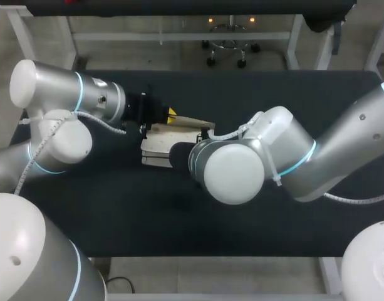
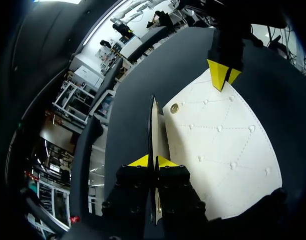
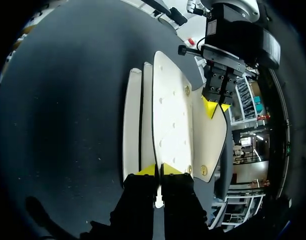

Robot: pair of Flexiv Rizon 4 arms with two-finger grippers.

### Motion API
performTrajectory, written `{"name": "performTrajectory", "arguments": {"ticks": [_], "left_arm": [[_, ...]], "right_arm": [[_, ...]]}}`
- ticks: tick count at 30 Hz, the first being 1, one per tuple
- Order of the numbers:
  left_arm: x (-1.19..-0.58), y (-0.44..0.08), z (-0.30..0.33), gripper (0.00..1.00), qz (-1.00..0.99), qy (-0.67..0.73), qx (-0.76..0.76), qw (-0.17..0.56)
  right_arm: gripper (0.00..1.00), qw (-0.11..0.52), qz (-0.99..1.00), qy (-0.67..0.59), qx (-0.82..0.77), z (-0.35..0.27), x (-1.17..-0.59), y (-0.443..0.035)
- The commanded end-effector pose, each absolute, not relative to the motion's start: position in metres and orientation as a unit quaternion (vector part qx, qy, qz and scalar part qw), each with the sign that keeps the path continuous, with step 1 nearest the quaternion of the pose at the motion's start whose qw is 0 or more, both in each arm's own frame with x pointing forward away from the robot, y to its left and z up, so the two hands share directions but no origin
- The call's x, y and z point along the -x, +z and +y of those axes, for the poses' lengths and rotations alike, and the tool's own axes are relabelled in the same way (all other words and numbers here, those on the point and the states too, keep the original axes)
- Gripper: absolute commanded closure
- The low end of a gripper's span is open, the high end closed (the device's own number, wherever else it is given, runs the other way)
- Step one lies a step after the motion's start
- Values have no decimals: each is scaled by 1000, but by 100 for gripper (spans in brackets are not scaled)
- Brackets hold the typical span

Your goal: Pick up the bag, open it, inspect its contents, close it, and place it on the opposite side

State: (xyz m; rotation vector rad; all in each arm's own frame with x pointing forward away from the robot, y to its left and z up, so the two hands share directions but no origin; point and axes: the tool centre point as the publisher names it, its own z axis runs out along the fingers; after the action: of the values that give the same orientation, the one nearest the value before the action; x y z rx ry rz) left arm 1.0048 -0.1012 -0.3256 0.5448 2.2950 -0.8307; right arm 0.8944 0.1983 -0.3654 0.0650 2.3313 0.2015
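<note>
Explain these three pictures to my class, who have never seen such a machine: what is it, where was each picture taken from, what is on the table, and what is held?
This is a robot with two arms, the left arm and the right arm, at a dark table. One picture looks down from above and behind the robot. The two round ones come from a camera on each wrist. Each arm ends in a pincer with two yellow-tipped fingers. The only thing there is a white quilted bag. The left pincer is shut on one thin edge of it, and the right pincer on the opposite end, so both hold it.
</note>
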Motion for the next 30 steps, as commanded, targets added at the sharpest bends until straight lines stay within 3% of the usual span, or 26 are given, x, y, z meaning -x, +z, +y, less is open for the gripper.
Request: {"name": "performTrajectory", "arguments": {"ticks": [1,12,24,26,30], "left_arm": [[-997,-332,-101,100,864,-317,-217,325],[-982,-365,-96,100,841,-339,-244,343],[-977,-368,-94,100,832,-328,-259,366],[-978,-365,-93,61,831,-330,-256,366],[-979,-356,-93,60,831,-331,-254,368]], "right_arm": [[100,391,916,79,-26,199,-894,-367],[100,391,916,79,-26,199,-894,-367],[100,391,916,79,-26,199,-894,-367],[100,391,916,79,-26,199,-894,-367],[100,391,916,79,-26,199,-894,-367]]}}
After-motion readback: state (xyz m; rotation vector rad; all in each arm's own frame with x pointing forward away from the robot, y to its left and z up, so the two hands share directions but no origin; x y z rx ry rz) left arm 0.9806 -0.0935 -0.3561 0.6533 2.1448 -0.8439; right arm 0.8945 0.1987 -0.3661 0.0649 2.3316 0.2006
